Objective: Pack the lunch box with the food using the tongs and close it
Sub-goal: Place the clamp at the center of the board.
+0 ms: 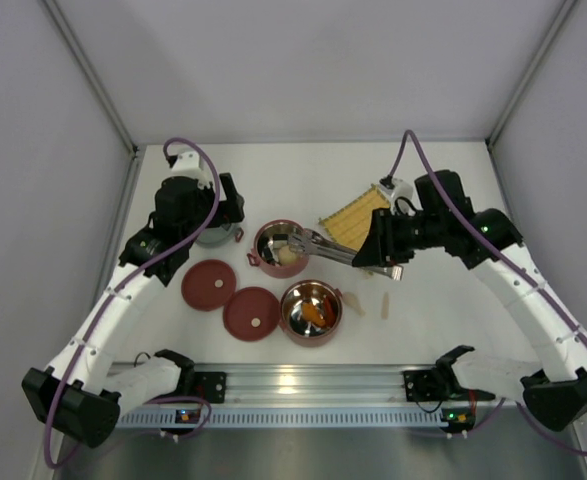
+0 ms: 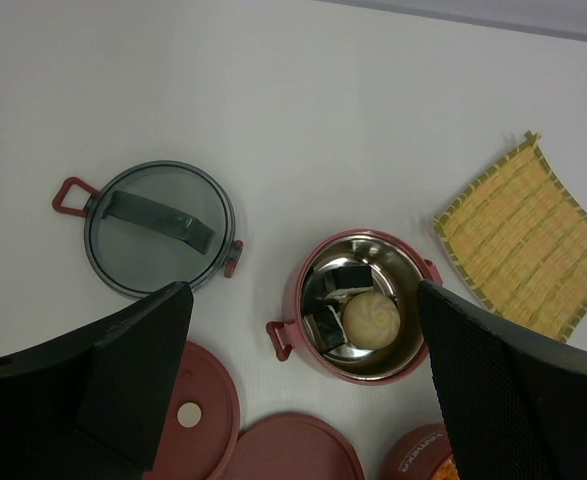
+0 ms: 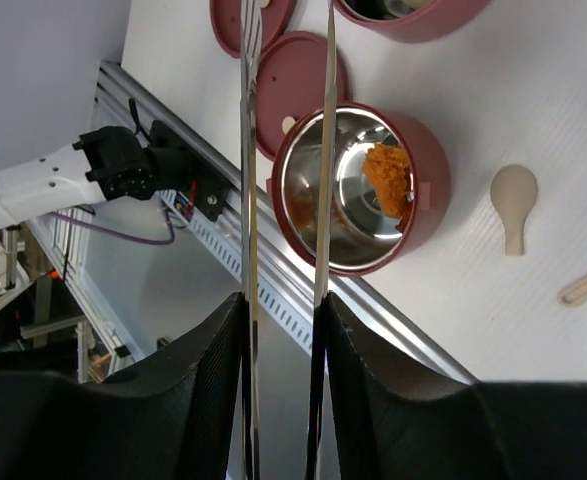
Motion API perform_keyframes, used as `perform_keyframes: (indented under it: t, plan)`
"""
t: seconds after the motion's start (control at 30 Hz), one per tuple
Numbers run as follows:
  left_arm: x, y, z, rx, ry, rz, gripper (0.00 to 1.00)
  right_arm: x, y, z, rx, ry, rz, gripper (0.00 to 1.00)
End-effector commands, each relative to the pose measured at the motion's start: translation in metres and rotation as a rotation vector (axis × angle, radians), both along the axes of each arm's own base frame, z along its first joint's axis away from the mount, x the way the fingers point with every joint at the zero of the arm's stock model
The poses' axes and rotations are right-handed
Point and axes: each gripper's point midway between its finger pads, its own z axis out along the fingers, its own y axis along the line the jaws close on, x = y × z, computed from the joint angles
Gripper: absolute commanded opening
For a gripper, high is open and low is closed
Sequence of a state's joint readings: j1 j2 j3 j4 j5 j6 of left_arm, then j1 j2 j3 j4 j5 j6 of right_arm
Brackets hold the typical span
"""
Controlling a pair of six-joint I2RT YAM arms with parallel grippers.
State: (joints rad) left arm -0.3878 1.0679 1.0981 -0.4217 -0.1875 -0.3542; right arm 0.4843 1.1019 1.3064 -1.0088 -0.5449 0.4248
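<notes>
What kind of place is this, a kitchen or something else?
Most likely a robot test bench in a lab, not a kitchen. Plain grey panels box in the white table, the left arm and right arm are bolted to an aluminium rail at its edge, and the right gripper holds the tongs.

Top: high over the near edge, looking down across the whole table (image 1: 303,170).
Left wrist: well above, facing straight down on far bowl (image 2: 368,378), mat (image 2: 523,240), grey lid (image 2: 158,228).
Right wrist: close, sighting along tongs (image 3: 248,150) toward near bowl (image 3: 413,240) and rail (image 3: 281,280).
Shared: top covers both; both wrists catch the maroon lids (image 2: 198,415).
</notes>
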Motion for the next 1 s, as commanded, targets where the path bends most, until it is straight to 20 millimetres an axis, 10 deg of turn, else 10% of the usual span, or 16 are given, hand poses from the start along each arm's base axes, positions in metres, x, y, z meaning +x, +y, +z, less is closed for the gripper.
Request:
perform_keyframes:
  t: [0.0, 0.4, 0.67, 0.83, 0.97]
  plan:
    - [0.004, 0.005, 0.019, -0.014, -0.037, 0.040, 0.99, 0.022, 0.029, 0.023, 0.064, -0.105, 0.036, 0.35]
    - [0.003, 0.006, 0.020, -0.011, -0.038, 0.039, 0.99, 0.064, 0.021, 0.019, -0.038, -0.156, -0.109, 0.34]
    - [0.003, 0.005, 0.020, -0.010, -0.041, 0.031, 0.99, 0.119, -0.110, 0.002, -0.137, -0.163, -0.563, 0.34]
    - [0.004, 0.002, 0.019, -0.015, -0.038, 0.017, 0.99, 0.123, -0.213, -0.045, -0.274, -0.123, -0.905, 0.35]
    - [0.002, 0.002, 0.021, -0.012, -0.042, 0.014, 0.99, 0.123, -0.238, -0.065, -0.298, -0.114, -1.023, 0.35]
